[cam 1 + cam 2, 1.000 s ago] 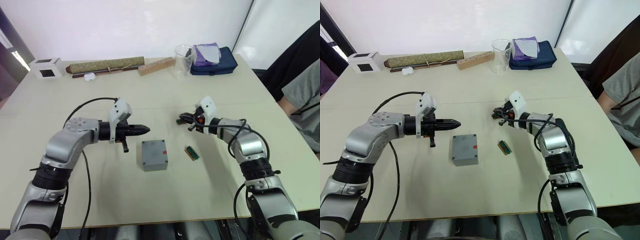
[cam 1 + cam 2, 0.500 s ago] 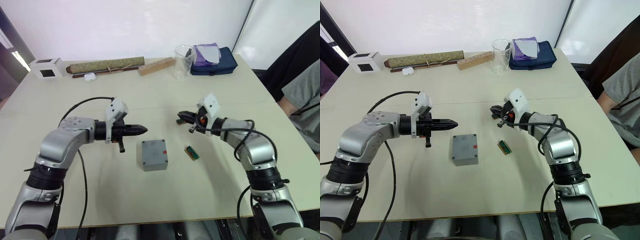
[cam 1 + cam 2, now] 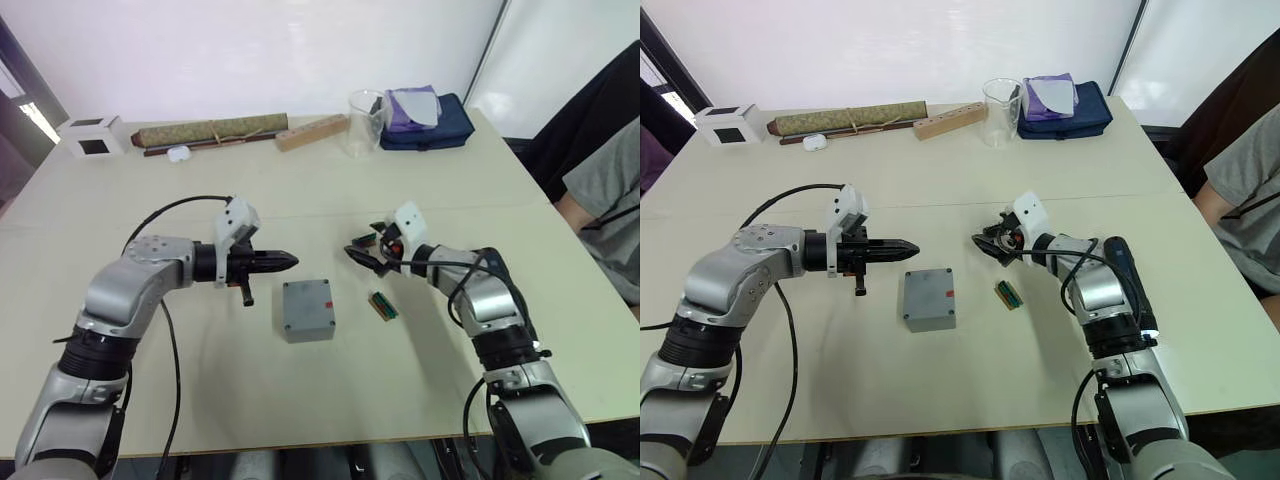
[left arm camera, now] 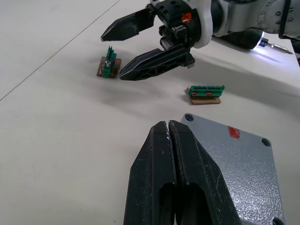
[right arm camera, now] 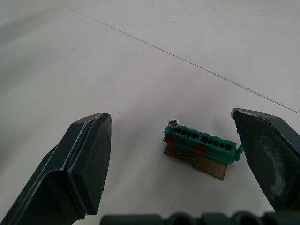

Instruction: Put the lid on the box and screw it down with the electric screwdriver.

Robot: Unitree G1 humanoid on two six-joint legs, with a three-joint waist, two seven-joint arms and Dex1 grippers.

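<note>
Box (image 3: pixel 307 309): sits mid-table with the lid (image 4: pixel 236 154) already laid on top, a red mark midway along one edge, screw holes showing at the corners.
Left gripper (image 3: pixel 287 262): fingers pressed together, holding nothing, hovering just beside the box on its left.
Right gripper (image 3: pixel 985 245): fingers spread wide and empty, hanging beyond the box on its right, over a small green strip (image 5: pixel 199 142) that carries one screw at its end.
Second green strip (image 3: pixel 382 305): lies just right of the box.
Electric screwdriver (image 3: pixel 1130 285): lies on the table right of the box, under the right forearm, its light on.
Step in hand: likely picking the screw off the strip.
Doing it well: close on the screw head alone, from above, so the light strip does not lift or skid; keep the lid square on the box.
Table (image 3: pixel 150 380): pale, smooth, matte.
Room: white wall behind; a rolled mat (image 3: pixel 212 131), a wooden block (image 3: pixel 313 132), a clear beaker (image 3: pixel 365 122) and a blue pouch (image 3: pixel 432 128) line the edge far from the box; a person sits at the right.
</note>
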